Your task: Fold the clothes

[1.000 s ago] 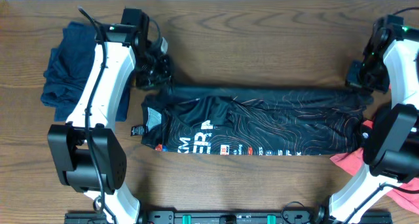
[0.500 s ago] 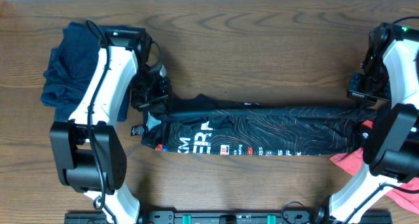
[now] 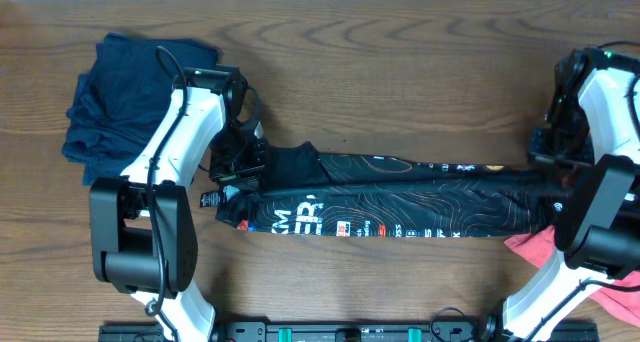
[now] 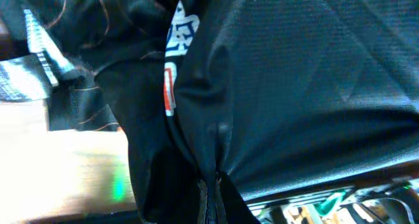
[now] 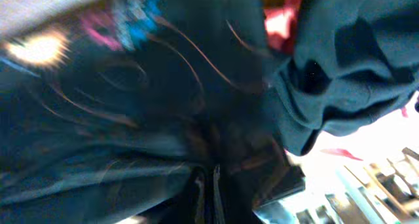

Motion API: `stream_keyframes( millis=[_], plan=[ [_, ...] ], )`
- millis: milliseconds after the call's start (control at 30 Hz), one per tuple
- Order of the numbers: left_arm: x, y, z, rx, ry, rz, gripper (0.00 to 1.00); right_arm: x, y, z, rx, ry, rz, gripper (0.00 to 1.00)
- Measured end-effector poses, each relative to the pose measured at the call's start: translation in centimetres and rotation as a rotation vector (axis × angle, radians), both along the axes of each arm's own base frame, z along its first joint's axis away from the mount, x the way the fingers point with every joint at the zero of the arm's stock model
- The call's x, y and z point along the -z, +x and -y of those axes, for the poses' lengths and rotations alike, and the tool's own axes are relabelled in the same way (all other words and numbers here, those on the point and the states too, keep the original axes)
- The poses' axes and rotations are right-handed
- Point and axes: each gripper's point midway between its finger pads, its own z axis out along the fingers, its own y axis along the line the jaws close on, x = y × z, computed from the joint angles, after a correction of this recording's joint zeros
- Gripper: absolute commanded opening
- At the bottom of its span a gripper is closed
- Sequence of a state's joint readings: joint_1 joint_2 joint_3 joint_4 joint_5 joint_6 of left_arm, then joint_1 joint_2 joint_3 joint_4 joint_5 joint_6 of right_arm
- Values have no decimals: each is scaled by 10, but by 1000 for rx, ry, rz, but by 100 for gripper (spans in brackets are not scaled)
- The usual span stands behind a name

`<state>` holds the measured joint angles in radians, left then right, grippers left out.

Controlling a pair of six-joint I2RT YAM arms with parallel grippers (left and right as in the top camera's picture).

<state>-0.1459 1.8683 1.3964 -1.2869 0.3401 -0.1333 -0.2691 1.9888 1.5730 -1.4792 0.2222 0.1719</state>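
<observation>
The black jersey [image 3: 400,197] with thin orange contour lines and white/orange lettering lies stretched left to right across the table middle. Its far edge is lifted and drawn toward the front. My left gripper [image 3: 243,165] is shut on the jersey's far left edge; black cloth [image 4: 275,86] fills the left wrist view. My right gripper [image 3: 553,162] is shut on the jersey's far right edge; patterned cloth [image 5: 131,119] fills the right wrist view. A navy garment [image 3: 120,97] lies bunched at the far left. A coral-red garment [image 3: 535,247] lies at the front right.
Dark wooden table [image 3: 400,72]. A black rail [image 3: 350,332] runs along the front edge. Both arm bases stand at the front corners.
Both grippers have moved toward the front with the jersey's far edge, folding it over the near half. The jersey now looks narrower.
</observation>
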Motion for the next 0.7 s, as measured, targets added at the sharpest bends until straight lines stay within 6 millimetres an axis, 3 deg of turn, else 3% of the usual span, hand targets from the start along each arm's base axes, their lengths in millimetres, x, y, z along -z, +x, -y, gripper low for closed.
stream_keyframes(
  millis=[133, 500, 633, 700],
  plan=[
    [-1, -7, -7, 12, 39, -27, 17, 5, -10, 6, 11, -18, -32, 23],
    [-2, -10, -11, 20, 61, -38, 24, 8, -7, 14, 32, -28, -7, 22],
    [-5, 15, -5, 13, 30, 68, 28, 9, -3, 13, 36, -20, 10, 22],
    [-7, 32, 2, 13, -2, 145, 37, 10, -2, 12, 39, -15, 15, 24]
  ],
)
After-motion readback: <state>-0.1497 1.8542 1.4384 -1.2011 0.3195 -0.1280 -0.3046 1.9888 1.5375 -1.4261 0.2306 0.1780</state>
